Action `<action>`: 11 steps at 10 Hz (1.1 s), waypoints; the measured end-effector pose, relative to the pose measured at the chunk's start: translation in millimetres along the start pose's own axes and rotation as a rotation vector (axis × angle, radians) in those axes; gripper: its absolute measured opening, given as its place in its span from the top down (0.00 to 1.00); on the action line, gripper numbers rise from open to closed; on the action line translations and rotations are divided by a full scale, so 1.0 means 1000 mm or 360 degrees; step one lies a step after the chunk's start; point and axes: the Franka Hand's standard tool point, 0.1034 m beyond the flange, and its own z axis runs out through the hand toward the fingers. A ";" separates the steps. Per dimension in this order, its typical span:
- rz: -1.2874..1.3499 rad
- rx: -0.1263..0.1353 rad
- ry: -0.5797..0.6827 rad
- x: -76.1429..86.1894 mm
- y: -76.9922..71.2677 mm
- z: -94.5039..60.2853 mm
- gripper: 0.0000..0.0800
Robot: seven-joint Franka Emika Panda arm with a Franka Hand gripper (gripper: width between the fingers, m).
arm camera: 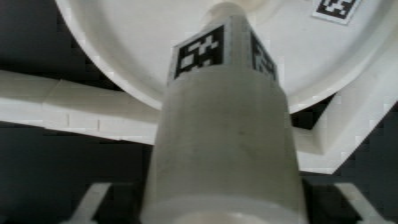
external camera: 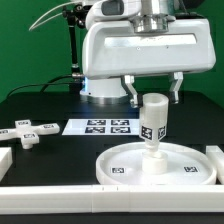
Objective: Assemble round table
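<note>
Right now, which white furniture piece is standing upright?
The cylindrical leg, held upright in the gripper's jaws over the round disc; the disc and the cross-shaped foot lie flat.

In the exterior view the arm [external camera: 140,45] is cut off by the picture's upper edge. The leg [external camera: 153,125] hides the part of the round disc [external camera: 120,160] behind it. The white block [external camera: 60,195] along the front edge of the tabletop stands before the disc's front rim, so I cannot tell if they touch. The cross-shaped foot [external camera: 28,133], near the tabletop's edge at the exterior view's left, carries tags [external camera: 22,124] too small to read. In the wrist view the leg [arm camera: 214,130] is blurred close to the camera and runs out of the picture, hiding part of the disc [arm camera: 125,50]. One tag [arm camera: 338,8] on the disc is cut by the picture's edge.
</note>
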 end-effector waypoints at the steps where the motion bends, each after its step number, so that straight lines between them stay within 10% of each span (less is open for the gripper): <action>1: 0.0000 -0.0001 0.0002 0.000 0.000 0.000 0.49; 4: 0.0009 -0.0098 0.0230 -0.008 0.005 -0.001 0.49; 11: 0.0004 -0.0075 0.0190 -0.020 -0.007 0.000 0.49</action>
